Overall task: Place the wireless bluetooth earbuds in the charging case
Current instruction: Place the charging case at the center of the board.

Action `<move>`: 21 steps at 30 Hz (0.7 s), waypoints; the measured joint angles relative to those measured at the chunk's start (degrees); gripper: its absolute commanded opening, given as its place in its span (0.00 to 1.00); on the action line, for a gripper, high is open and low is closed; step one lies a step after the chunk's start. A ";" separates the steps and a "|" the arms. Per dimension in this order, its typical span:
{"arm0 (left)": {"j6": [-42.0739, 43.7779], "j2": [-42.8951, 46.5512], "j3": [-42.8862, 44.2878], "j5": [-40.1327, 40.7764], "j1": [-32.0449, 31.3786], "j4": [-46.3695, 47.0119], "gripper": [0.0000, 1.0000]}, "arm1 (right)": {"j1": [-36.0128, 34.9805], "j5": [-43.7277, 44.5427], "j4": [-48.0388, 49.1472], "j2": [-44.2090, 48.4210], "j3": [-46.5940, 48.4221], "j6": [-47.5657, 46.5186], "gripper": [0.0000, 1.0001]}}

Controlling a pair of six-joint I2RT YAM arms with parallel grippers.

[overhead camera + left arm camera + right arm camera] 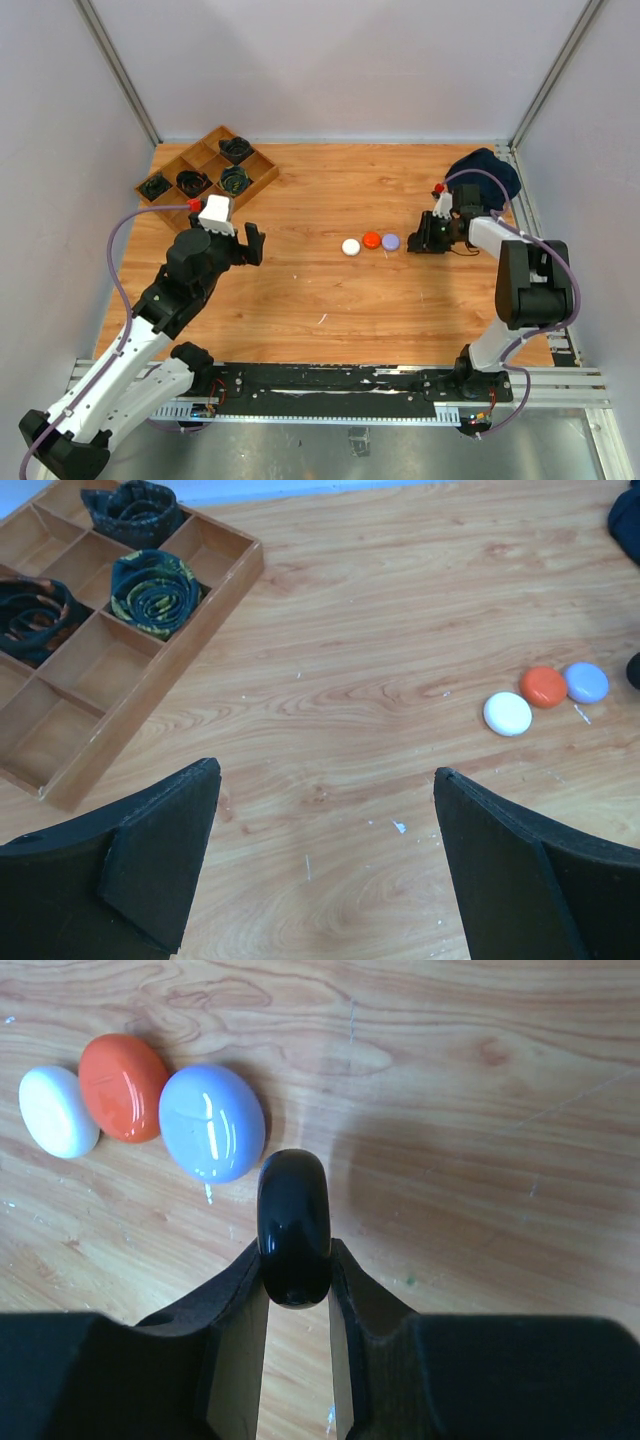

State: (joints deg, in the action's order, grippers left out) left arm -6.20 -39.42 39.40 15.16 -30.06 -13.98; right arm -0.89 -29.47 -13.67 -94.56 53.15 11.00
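Note:
My right gripper (pixel 295 1250) is shut on a glossy black round charging case (pixel 293 1210), held on edge just above the wood. Three more round cases lie in a row to its left: lavender (pixel 211 1122), orange (pixel 124 1087) and white (pixel 58 1111). In the top view they sit mid-table, white (pixel 350 246), orange (pixel 371 239), lavender (pixel 390 241), with the right gripper (pixel 420 241) just right of them. My left gripper (pixel 255 243) hovers open over bare wood, nothing between its fingers (pixel 327 770). No earbuds show in any view.
A wooden compartment tray (pixel 262 182) stands at the back left, with dark rolled items (pixel 150 590) in some cells. A dark blue bundle (pixel 485 170) lies at the back right, behind the right arm. White walls enclose the table.

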 measured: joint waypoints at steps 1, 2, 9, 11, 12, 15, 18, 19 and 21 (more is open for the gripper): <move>0.00 0.37 0.00 0.09 0.00 0.04 0.93 | 0.07 -0.02 -0.50 -1.33 0.98 -0.13 0.12; 0.00 0.66 0.00 0.20 0.00 0.13 0.93 | 0.07 -0.09 -0.74 -2.34 1.68 -0.24 0.12; 0.02 1.29 0.00 0.52 0.07 0.13 0.93 | 0.07 -3.52 -1.99 -8.31 5.64 -0.42 0.14; 0.02 1.29 0.00 0.55 0.17 0.13 0.93 | 0.02 -4.68 -2.10 -8.94 6.08 -0.39 0.15; 0.00 1.29 0.00 0.55 0.28 0.13 0.93 | -0.02 -5.35 -2.12 -9.25 6.23 -0.39 0.16; 0.00 1.33 -0.02 0.61 0.63 0.13 0.93 | -0.15 -7.63 -2.19 -10.23 6.69 -0.35 0.19; 0.00 1.38 -0.11 0.61 0.87 0.13 0.93 | -0.15 -8.98 -2.43 -11.08 7.30 -0.26 0.26; 0.00 1.40 -0.20 0.59 0.98 0.13 0.93 | -0.15 -9.07 -2.51 -11.15 7.37 -0.26 0.30; -0.02 1.46 -0.37 0.61 1.16 0.13 0.93 | -0.15 -8.98 -2.56 -11.15 7.37 -0.20 0.39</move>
State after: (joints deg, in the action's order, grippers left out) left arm -6.22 -37.95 39.03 15.77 -28.91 -13.85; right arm -1.04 -38.46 -16.23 -105.71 60.51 10.81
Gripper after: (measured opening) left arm 0.933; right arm 0.287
